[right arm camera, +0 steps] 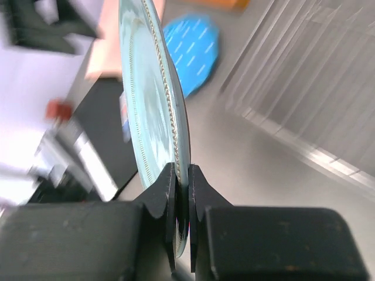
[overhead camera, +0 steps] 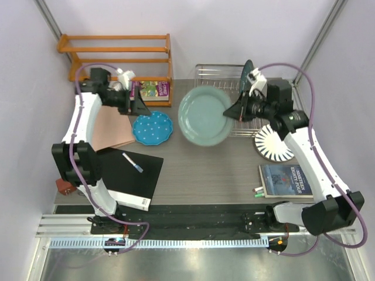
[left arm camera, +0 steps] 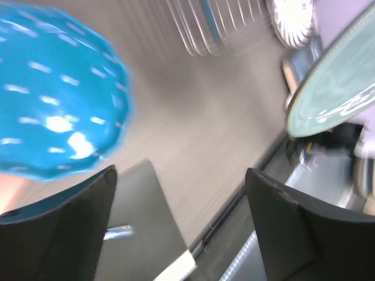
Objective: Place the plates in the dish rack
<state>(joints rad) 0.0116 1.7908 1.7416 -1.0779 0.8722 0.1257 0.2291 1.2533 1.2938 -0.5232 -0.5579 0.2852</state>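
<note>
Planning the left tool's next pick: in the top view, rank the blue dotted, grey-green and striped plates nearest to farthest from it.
1. Blue dotted plate, on the table just beside the left tool.
2. Grey-green plate, mid-table, gripped by the right tool.
3. Black-striped white plate, far right side.

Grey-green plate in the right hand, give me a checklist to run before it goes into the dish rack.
1. Right hand shut on the grey-green plate at its rim: ok.
2. Left hand open, clear of that plate: ok.
3. Plate turned on edge for slotting: not ok; from above it looks nearly flat.
4. Free slots in the dish rack beside the teal plate: ok.
5. Blue plate and striped plate lying outside the path: ok.
</note>
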